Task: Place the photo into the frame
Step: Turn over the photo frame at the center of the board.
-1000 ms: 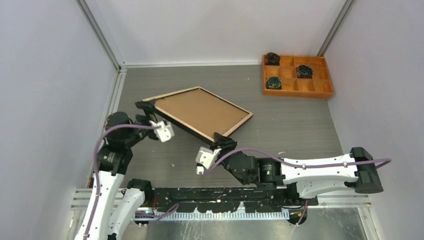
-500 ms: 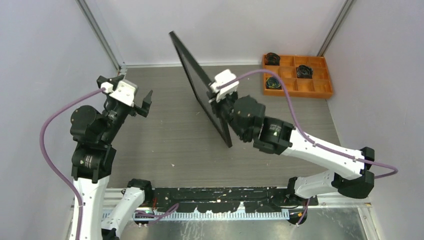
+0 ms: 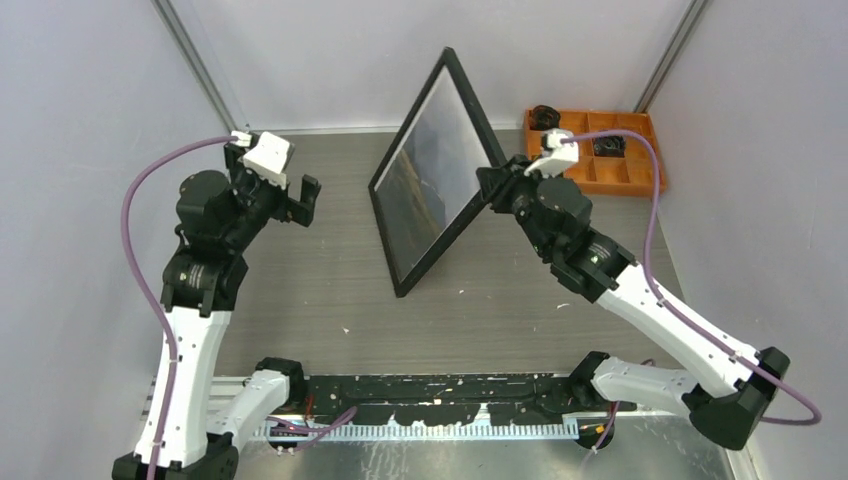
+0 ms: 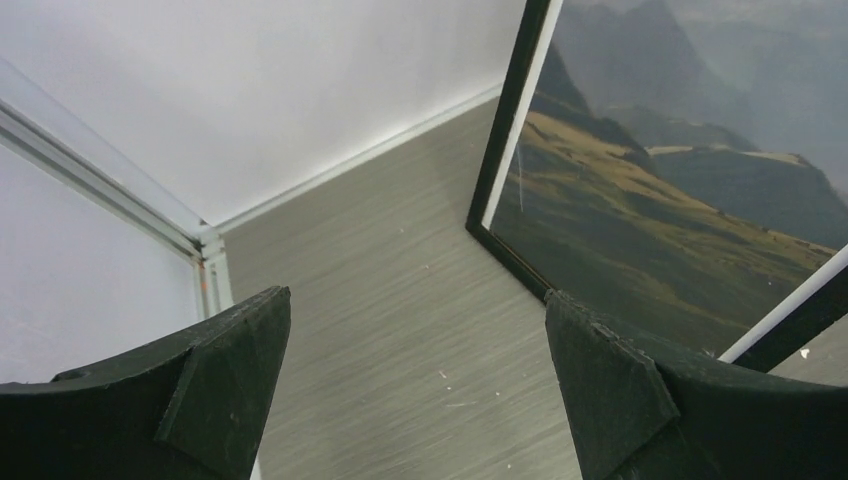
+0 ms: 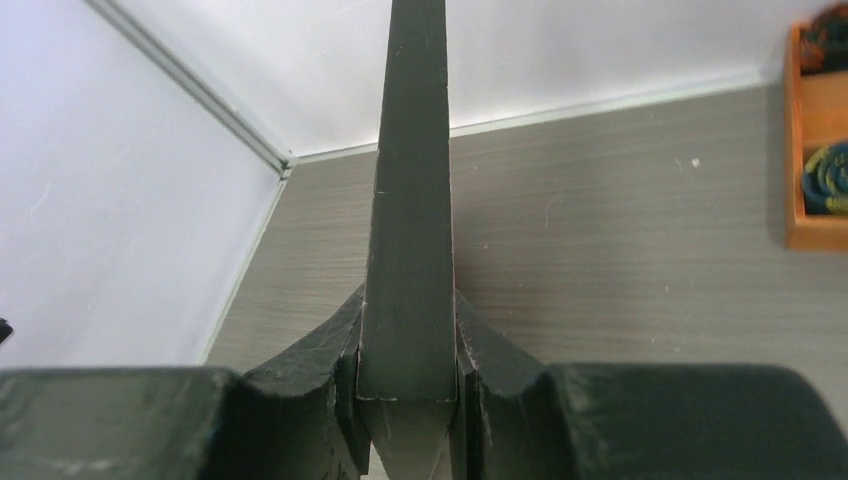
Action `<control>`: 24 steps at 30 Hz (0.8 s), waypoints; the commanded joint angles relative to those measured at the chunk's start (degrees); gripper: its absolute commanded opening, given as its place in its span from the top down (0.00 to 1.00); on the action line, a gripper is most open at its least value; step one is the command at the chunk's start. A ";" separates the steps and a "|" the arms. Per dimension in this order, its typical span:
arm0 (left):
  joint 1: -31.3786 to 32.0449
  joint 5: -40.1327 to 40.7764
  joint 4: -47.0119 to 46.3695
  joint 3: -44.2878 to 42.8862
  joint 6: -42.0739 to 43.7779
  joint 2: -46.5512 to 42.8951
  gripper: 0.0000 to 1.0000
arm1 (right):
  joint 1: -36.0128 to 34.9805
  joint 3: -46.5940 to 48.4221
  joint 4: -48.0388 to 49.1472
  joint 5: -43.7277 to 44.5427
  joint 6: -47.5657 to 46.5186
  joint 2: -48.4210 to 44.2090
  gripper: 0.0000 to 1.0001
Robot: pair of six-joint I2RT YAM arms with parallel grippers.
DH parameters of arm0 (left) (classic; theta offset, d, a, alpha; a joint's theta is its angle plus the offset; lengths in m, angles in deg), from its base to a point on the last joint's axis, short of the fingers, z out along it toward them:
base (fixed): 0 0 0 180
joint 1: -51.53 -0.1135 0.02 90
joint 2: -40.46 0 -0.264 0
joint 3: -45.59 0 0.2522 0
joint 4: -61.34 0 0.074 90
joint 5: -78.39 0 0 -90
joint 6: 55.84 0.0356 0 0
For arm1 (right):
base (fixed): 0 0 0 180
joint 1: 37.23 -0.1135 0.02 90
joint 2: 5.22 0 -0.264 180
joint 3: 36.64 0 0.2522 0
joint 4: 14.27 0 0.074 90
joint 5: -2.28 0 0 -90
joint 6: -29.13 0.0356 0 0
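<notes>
The right gripper (image 5: 408, 325) is clamped on the frame (image 5: 410, 200), tilted up mid-picture with the photo (image 4: 660, 200) inside. The left gripper (image 4: 415, 330), upper left, is wide apart.

Even bright light, faint shadows, pale glare across frame (image 3: 432, 175), wrist-view fingers (image 4: 215, 395) soft

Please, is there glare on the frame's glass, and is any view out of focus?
Top external: a pale sheen on the pane of the frame washes out the upper part of the photo. Left wrist: the photo shows clearly, slightly hazy at top. Right wrist: the frame edge in the right gripper is close, dark and soft.
</notes>
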 commanded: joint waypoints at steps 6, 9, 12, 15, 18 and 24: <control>-0.16 -2.91 8.15 -3.10 0.63 6.48 0.00 | 3.10 -18.20 13.26 3.23 19.06 -10.40 0.99; -0.38 -2.67 9.13 -1.94 2.37 7.26 0.00 | 3.07 -24.22 16.30 6.44 23.84 -12.63 0.99; -1.17 -2.26 9.66 -0.19 3.67 7.79 0.00 | 3.19 -29.18 17.62 8.41 28.56 -13.42 0.99; -2.67 -2.31 9.96 1.00 4.26 8.40 0.00 | 3.11 -33.76 19.14 9.00 33.76 -13.01 0.99; -4.97 -3.60 9.33 2.14 4.92 8.68 0.00 | 3.08 -38.76 20.18 9.95 40.12 -11.62 0.99; -11.06 -6.16 8.18 4.25 6.05 9.52 0.00 | 3.06 -43.60 23.71 9.16 47.42 -7.87 0.99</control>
